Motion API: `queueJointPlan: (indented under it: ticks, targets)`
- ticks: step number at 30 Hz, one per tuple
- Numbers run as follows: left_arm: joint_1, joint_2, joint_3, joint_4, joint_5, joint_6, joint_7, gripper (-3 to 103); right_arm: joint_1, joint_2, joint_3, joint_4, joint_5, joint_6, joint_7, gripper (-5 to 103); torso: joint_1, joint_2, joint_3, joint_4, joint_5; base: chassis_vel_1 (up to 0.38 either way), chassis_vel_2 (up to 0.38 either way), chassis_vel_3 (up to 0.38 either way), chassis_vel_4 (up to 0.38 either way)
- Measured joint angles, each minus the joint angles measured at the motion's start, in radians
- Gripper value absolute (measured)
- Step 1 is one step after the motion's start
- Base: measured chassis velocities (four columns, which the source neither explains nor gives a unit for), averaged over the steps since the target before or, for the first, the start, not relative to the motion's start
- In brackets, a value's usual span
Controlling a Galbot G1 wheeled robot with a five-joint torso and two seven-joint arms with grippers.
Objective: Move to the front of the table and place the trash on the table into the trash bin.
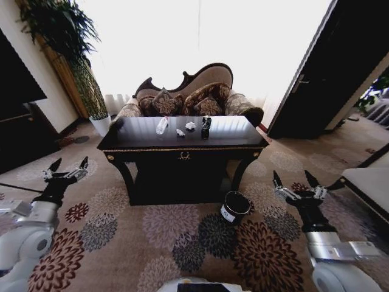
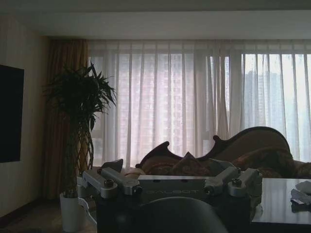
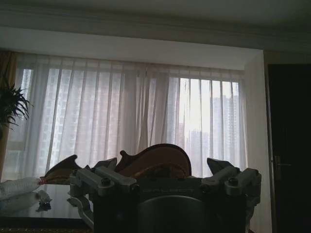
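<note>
The dark glossy table [image 1: 237,131] stands ahead of me at mid-room. On its top lie a clear bottle [image 1: 161,125], two white paper wads [image 1: 180,132] [image 1: 191,126] and an upright dark can [image 1: 206,126]. The black trash bin [image 1: 235,207] sits on the carpet by the table's front right leg. My left gripper [image 1: 68,166] hangs open low on the left, short of the table. On the right, my right gripper [image 1: 293,180] is also open, just right of the bin. The right wrist view shows the bottle [image 3: 19,187] past the open right gripper [image 3: 163,165]. The left wrist view shows the open left gripper [image 2: 167,167] and the table's corner [image 2: 282,201].
A carved sofa [image 1: 188,97] with cushions stands right behind the table. A tall plant in a white pot [image 1: 100,125] is at the back left, a dark cabinet [image 1: 18,121] at the left, a dark door [image 1: 328,67] and a bench [image 1: 371,182] at the right. Flowered carpet lies between me and the table.
</note>
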Motion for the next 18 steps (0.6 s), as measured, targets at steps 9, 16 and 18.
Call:
queueJointPlan:
  ticks: [9, 16, 18]
  targets:
    - [-0.002, 0.004, 0.003, 0.003, 0.0, -0.001, 0.001, 99, 0.002, 0.001, -0.003, -0.004, -0.002, -0.001, 0.001, 100, 0.0, 0.0, 0.0, -0.0005, -0.0003, -0.18, 0.175, 0.163, -0.191]
    - [-0.006, 0.005, 0.007, 0.003, 0.002, -0.001, 0.001, 99, 0.002, 0.0, -0.002, -0.003, -0.002, -0.002, 0.001, 100, 0.0, 0.0, 0.0, -0.0008, -0.0005, -0.195, 0.204, 0.2, -0.186]
    - [-0.006, 0.004, 0.01, 0.002, 0.004, 0.0, 0.001, 99, 0.002, 0.0, -0.002, -0.002, -0.001, -0.002, 0.001, 100, 0.0, 0.0, 0.0, -0.0007, -0.0005, -0.202, 0.196, 0.186, -0.18]
